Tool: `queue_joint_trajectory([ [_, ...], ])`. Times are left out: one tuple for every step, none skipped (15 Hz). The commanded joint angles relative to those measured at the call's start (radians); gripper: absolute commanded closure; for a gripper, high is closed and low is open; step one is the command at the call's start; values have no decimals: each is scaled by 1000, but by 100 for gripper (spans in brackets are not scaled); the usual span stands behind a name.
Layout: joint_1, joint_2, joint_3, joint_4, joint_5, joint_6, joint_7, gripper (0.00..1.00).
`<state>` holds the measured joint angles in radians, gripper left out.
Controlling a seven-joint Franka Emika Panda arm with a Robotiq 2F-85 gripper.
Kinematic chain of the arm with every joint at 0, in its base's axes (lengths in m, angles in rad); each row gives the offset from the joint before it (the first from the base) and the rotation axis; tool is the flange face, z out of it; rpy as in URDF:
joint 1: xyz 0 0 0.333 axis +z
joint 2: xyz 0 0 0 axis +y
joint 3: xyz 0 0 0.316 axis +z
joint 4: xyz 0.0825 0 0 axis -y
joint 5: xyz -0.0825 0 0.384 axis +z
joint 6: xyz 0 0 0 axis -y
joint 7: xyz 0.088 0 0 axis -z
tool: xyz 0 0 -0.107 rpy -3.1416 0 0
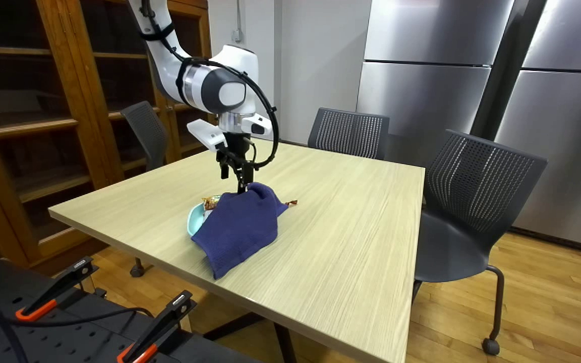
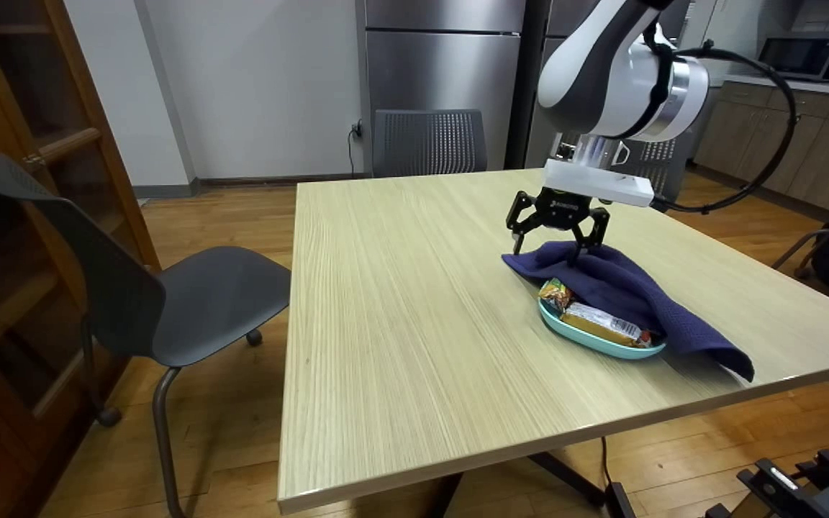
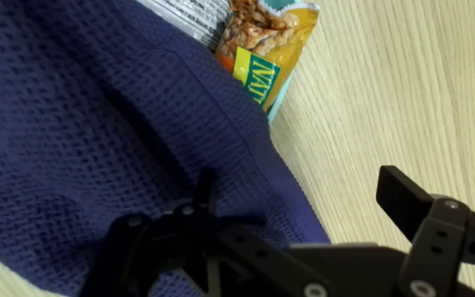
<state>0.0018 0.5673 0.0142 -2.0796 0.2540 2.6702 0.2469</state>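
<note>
While my gripper (image 2: 547,250) holds its fingers apart (one over the navy towel (image 2: 641,288)), I see that towel toward the gripper's four o'clock in an exterior view, partly over a turquoise dish (image 2: 605,348).

Turquoise dish (image 2: 594,344) and wrapped snacks (image 2: 601,323) partly hidden beneath navy cloth (image 2: 641,295)

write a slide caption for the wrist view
Open end effector at the edge of a navy cloth partly covering wrapped snacks in a teal dish on a pale wood-grain table.
</note>
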Motion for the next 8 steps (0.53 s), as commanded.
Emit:
queue_joint_trajectory([
  [-10, 16, 3, 34, 12, -15, -2, 0],
  [-11, 20, 4, 38, 11, -23, -5, 0],
  [-12, 23, 5, 42, 11, -27, -7, 0],
  [-14, 26, 7, 45, 12, -36, -10, 0],
  [-15, 28, 7, 47, 11, -39, -11, 0],
  [-15, 31, 7, 50, 9, -47, -12, 0],
  [-15, 32, 7, 52, 9, -53, -12, 0],
  [-15, 33, 6, 53, 8, -55, -13, 0],
])
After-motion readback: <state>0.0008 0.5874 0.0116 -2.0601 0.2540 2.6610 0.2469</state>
